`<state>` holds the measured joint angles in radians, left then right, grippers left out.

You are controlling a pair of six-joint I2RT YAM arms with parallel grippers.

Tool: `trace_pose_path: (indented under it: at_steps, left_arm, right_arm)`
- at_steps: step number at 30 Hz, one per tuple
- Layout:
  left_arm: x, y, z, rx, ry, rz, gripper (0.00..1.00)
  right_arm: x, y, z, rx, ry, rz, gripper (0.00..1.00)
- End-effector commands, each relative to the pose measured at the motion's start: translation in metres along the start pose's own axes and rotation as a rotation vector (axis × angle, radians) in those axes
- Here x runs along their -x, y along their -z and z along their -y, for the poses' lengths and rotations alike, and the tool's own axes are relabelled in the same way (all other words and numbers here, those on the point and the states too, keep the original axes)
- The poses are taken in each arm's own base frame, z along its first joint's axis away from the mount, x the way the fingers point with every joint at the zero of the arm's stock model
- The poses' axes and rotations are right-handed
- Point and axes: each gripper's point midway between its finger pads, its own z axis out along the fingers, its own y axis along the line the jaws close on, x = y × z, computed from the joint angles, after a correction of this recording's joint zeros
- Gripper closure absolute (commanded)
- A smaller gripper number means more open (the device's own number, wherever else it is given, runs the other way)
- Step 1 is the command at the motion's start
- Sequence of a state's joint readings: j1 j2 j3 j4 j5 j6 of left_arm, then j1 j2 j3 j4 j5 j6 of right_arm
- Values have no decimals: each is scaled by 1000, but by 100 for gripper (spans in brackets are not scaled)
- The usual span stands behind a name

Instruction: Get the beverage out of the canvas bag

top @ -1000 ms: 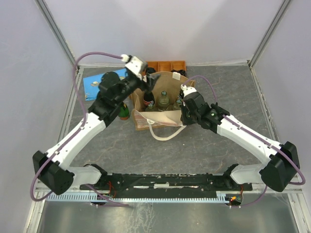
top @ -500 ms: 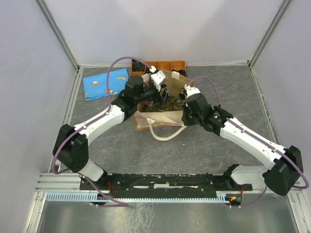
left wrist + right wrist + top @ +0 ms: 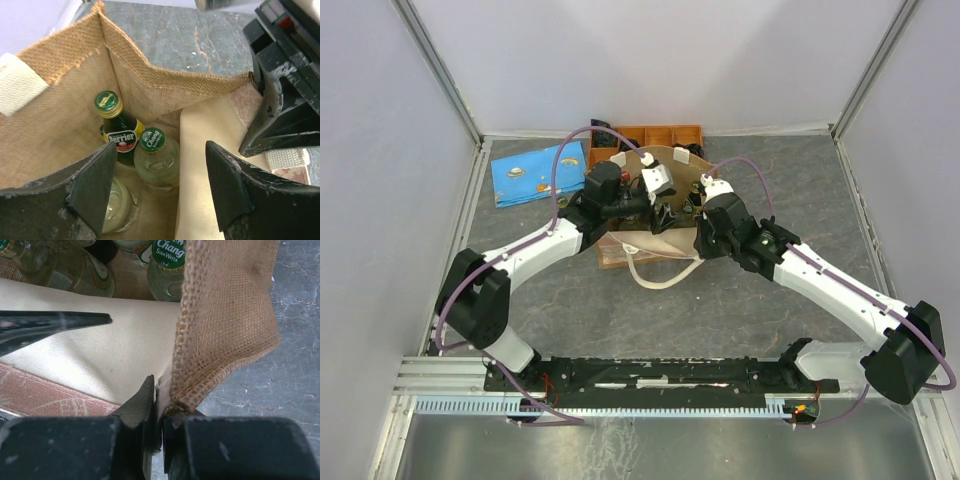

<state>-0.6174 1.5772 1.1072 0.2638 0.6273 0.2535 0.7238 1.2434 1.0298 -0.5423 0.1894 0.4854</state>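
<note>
Far left, well clear of the work: blue pouch [image 3: 535,172] flat on the table [image 3: 790,180].

Left gripper [image 3: 160,150] hangs over the open mouth of the bag [image 3: 65,105], fingers spread wide, nothing between them. Below it, standing upright on the bag floor:
- Perrier [image 3: 120,127], green glass, gold-green cap, against the back wall.
- Chang bottle [image 3: 157,157], clear, green cap, touching the Perrier.
- A third clear bottle [image 3: 117,207], partly hidden by the left finger.

The Chang cap sits most nearly between the fingers, so it is probably the target, though the top view is too cluttered to confirm. One beverage is already out, on the table left of the bag; the others lie low inside.

Orange tray [image 3: 665,133] sits behind the bag. One cream handle [image 3: 660,275] droops over the near side.

Right gripper [image 3: 159,390] is pressed together on the bag's rim at the right corner, pinching burlap and the cream lining, holding the mouth open.

Risks from here:
- Bottles are packed touching. A finger coming down may strike the Perrier or the hidden bottle and tip it.
- The cream lining folds inward just beside the right finger; it could be caught in the grip.
- A hold on the cap alone may slip on smooth glass.
- If the rim pinch slips, the mouth sags onto the left gripper.
- The two grippers are close; a wide lift could knock them together.
</note>
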Motion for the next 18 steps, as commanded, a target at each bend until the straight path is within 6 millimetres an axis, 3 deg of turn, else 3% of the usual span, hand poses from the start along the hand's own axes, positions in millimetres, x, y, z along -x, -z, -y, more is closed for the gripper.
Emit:
trace_pose_path:
  at_steps: [1, 2, 3, 18]
  left_arm:
    - [-4, -8, 7, -67, -84, 33, 20]
    - [-5, -9, 6, -64, -85, 34, 2]
    - [-7, -11, 5, -63, -86, 34, 0]
    - [-25, -41, -4, -72, -46, 23, 0]
  right_arm:
    - [22, 11, -6, 25, 0, 83, 86]
    - [22, 11, -6, 26, 0, 81, 86]
    - [22, 11, -7, 28, 1, 82, 86]
    - [20, 11, -7, 27, 0, 75, 85]
